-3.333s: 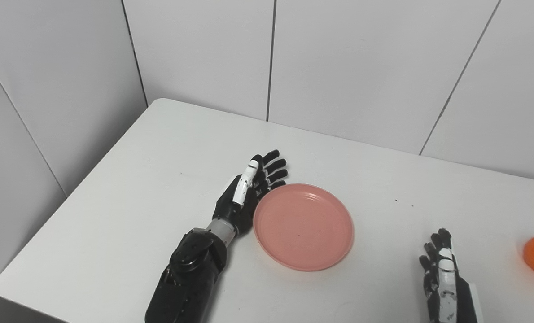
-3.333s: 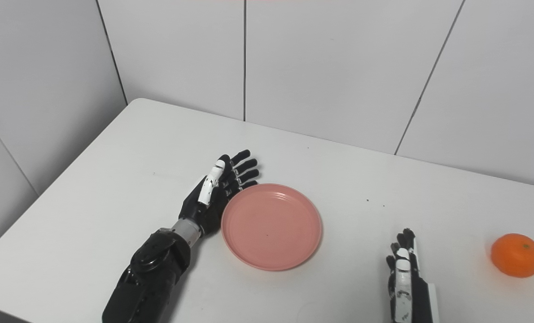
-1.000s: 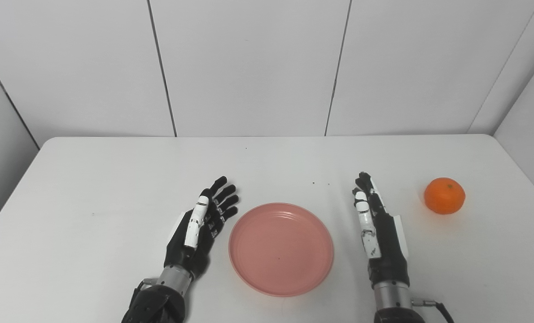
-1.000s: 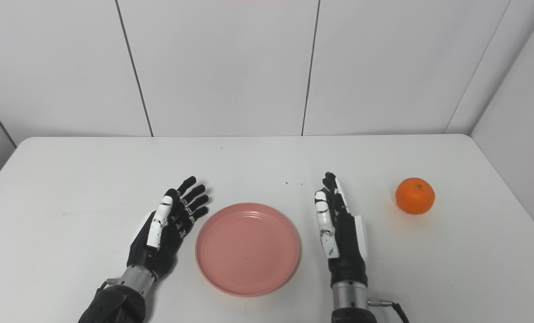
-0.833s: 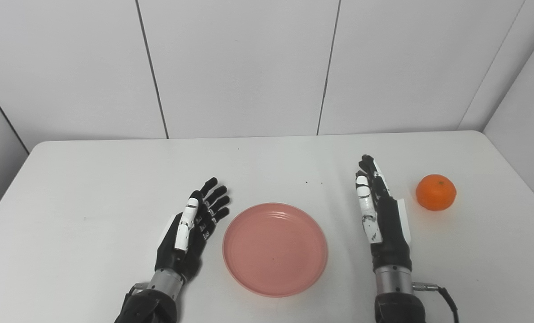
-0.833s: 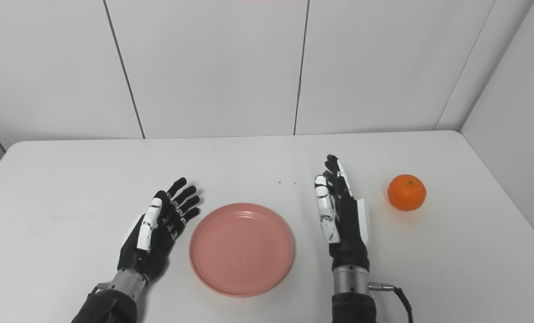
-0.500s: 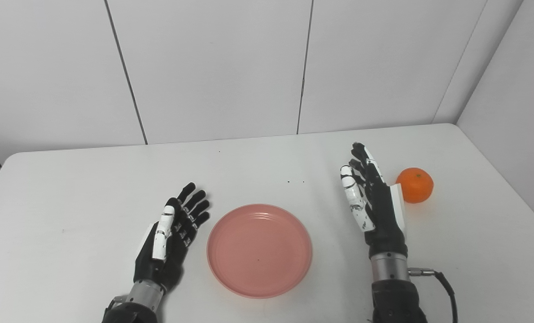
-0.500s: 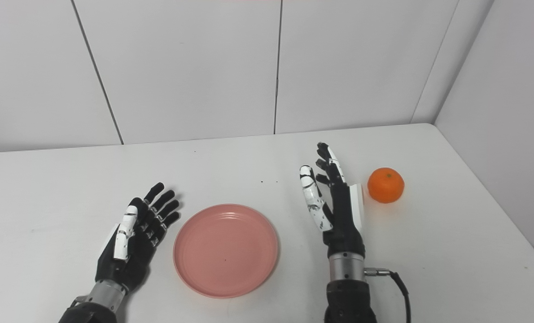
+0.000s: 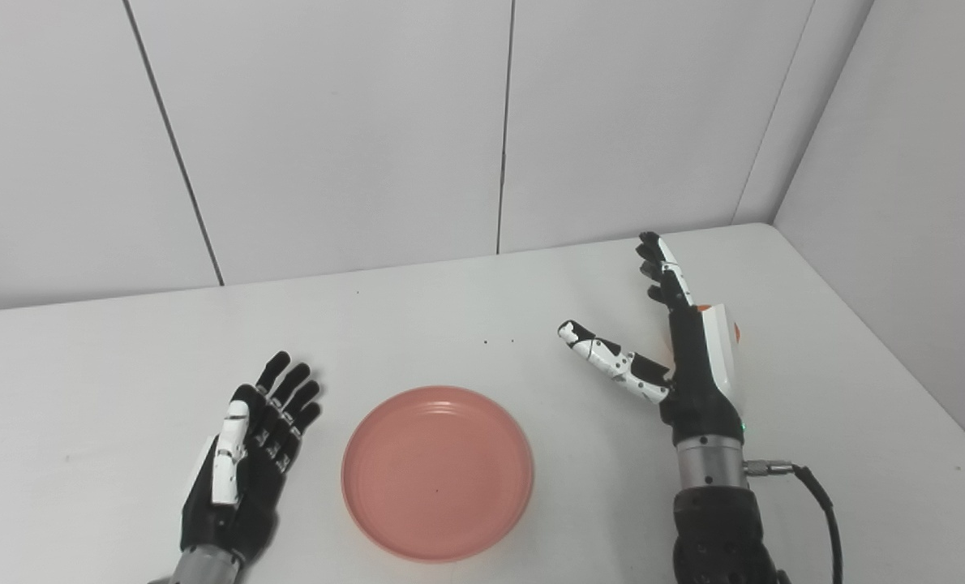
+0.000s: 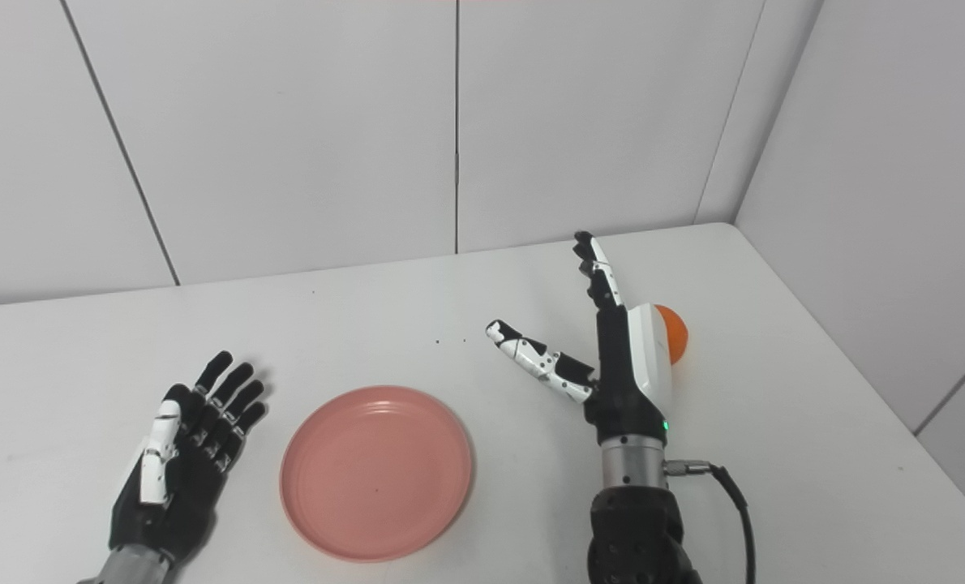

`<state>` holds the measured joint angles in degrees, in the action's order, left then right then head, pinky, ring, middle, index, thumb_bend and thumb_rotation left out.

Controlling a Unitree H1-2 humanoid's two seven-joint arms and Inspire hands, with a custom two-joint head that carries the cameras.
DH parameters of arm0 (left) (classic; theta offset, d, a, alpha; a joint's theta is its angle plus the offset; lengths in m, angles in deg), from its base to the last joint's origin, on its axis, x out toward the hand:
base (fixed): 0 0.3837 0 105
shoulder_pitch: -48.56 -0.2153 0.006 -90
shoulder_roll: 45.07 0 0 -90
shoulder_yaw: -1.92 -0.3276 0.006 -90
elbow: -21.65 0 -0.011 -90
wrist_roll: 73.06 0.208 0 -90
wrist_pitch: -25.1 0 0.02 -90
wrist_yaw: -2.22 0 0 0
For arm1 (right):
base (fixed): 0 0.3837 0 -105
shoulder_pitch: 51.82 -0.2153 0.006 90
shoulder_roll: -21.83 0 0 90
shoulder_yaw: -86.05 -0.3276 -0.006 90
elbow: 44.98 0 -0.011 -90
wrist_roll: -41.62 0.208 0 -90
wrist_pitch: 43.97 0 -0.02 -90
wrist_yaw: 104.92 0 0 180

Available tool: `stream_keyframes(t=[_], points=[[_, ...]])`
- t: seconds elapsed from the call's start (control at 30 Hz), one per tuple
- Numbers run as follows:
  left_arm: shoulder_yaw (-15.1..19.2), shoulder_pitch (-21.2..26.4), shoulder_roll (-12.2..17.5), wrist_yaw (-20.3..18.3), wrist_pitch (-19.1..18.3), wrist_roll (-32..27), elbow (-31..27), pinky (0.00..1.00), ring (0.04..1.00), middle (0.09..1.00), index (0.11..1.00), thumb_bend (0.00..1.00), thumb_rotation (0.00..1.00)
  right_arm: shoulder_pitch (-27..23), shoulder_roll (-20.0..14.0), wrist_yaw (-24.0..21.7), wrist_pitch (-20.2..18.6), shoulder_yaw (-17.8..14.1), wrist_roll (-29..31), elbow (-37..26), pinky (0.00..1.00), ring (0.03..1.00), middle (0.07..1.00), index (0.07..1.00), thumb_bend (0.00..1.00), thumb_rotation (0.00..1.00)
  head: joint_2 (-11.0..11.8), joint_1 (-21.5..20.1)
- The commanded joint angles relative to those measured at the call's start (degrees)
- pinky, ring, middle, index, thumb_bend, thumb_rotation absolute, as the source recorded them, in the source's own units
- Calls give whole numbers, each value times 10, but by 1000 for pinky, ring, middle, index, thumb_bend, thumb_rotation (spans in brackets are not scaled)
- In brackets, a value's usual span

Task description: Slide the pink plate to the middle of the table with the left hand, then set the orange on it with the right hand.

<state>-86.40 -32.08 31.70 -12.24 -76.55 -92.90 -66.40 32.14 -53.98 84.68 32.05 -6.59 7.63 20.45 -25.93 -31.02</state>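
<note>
The right hand (image 10: 624, 365) stands edge-up above the table (image 10: 774, 454), fingers straight and pointing toward the far wall, thumb (image 10: 535, 359) spread wide to the left. It is open and holds nothing. Its white back plate covers most of the orange (image 10: 675, 332): in the right eye view only a curved sliver of the fruit shows past the plate's right edge, and in the left eye view hardly more than a thin orange rim. Whether the back of the hand touches the orange cannot be told; the two sit just beside each other, the orange on the side away from the palm. The hand's wrist and dark forearm run down to the bottom edge, where they are cut off, and a black cable (image 10: 730, 495) loops out from the wrist to the right.

The pink plate (image 10: 375, 471) lies flat on the table near its middle, to the left of the right hand and apart from it, with nothing on it.

The left hand (image 10: 178, 462) rests low at the plate's left, near it but not touching, palm turned toward the plate, fingers spread and pointing away. It too is open and empty; its wrist is cut off at the bottom edge.

A few small dark specks (image 10: 438, 341) dot the table beyond the plate. White wall panels (image 10: 288, 122) close the table in behind and at the right.
</note>
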Motion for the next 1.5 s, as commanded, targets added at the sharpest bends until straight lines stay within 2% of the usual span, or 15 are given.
stream_keyframes(t=[0.0,0.33,0.53,0.8,1.07,1.23,1.47], points=[[4,-17,9,1,-15,0,32,978,940,937,930,330,1000,-18,-17,0,-10,-5,-31,-21,850,903,921,940,888,429,0,-3],[5,-15,15,-1,-12,-8,39,997,957,950,941,324,1000,-22,-61,-6,-34,-5,-118,-7,784,885,933,945,918,388,9,-21],[3,-16,15,-5,-10,-7,37,1000,965,960,955,326,1000,-27,-90,-32,-67,-16,-175,5,731,875,945,961,942,421,8,-23],[2,-19,15,-1,-19,-6,26,999,962,958,950,317,1000,-30,-123,-49,-75,-33,-170,25,733,882,939,956,977,443,0,-27],[3,-19,17,1,-28,-10,17,998,963,958,948,323,1000,-39,-151,-78,-100,-35,-180,58,726,869,918,940,986,491,-7,-26],[6,-20,17,5,-42,-14,7,997,961,957,948,318,1000,-47,-160,-94,-119,-38,-181,66,743,873,916,941,977,492,-21,-31],[8,-22,17,12,-56,-15,-7,982,948,948,941,318,1000,-61,-172,-130,-129,-45,-184,80,744,877,920,946,990,512,-29,-35]])
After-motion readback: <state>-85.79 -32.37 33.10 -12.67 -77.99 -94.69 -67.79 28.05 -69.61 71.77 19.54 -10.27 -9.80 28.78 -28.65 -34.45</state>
